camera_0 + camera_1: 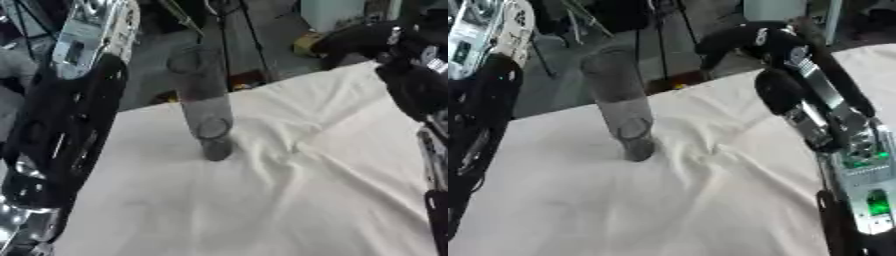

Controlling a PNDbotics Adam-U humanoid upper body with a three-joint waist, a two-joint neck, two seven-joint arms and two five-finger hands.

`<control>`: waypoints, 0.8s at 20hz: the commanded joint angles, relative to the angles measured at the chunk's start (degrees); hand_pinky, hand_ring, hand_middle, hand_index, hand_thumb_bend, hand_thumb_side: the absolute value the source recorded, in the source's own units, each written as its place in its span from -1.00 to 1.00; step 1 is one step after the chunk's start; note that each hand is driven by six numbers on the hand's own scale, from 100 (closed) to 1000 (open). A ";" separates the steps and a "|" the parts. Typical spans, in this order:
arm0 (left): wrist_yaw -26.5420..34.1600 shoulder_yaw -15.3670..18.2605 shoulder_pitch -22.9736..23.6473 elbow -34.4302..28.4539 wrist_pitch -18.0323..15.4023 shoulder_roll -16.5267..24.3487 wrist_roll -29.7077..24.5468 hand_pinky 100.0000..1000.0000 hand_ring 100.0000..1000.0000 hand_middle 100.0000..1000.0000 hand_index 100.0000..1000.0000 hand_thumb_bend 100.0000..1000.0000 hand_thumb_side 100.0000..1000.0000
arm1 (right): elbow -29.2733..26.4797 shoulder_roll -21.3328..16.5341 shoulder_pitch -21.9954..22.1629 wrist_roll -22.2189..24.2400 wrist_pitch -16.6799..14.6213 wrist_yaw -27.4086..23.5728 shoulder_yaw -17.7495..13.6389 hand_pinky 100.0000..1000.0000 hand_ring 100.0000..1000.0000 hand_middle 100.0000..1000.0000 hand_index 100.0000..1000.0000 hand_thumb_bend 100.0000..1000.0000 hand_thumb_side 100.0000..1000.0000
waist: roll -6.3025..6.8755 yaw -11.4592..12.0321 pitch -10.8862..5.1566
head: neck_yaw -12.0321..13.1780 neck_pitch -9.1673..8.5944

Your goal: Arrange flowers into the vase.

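Note:
A tall clear glass vase (203, 102) stands upright on the white cloth (262, 200), near the table's far left part. Nothing shows inside it. My left arm (66, 135) rises along the left side of the view, left of the vase, and runs off the top edge, so its hand is hidden. My right arm (815, 105) reaches up from the lower right and is raised well above the table. Its dark hand (715, 46) is held up high, to the right of the vase's mouth and nearer to me than it.
The cloth lies in wrinkles across the middle and right of the table. Beyond the far edge are a grey floor, tripod legs (249, 35), a yellow object (306, 45) and a pale box (332, 12).

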 commanded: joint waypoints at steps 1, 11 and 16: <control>0.76 0.03 -1.83 0.73 -1.14 2.73 -0.04 -1.00 -1.00 -1.00 -0.98 -1.00 0.62 | -0.28 -0.94 -1.03 0.42 0.07 -0.70 -0.03 0.48 0.47 0.09 0.61 -0.67 1.00 | -0.33 -0.03 -0.87 | 0.20 -1.00; 0.51 0.10 -1.99 1.66 -1.82 2.81 -0.29 -1.00 -1.00 -1.00 -0.98 -1.00 0.62 | -0.29 -1.03 -1.04 0.66 0.15 -0.94 -0.09 0.48 0.47 0.09 0.61 -0.67 1.00 | -0.27 -0.07 -0.81 | 0.24 -1.06; -1.01 0.12 -1.50 3.63 -0.92 3.35 0.13 -1.00 -1.00 -1.00 -0.99 -1.00 0.61 | -0.41 -1.48 -1.05 0.55 0.41 -1.20 -0.32 0.48 0.47 0.08 0.61 -0.67 1.00 | 0.02 -0.30 -0.04 | 0.42 -1.07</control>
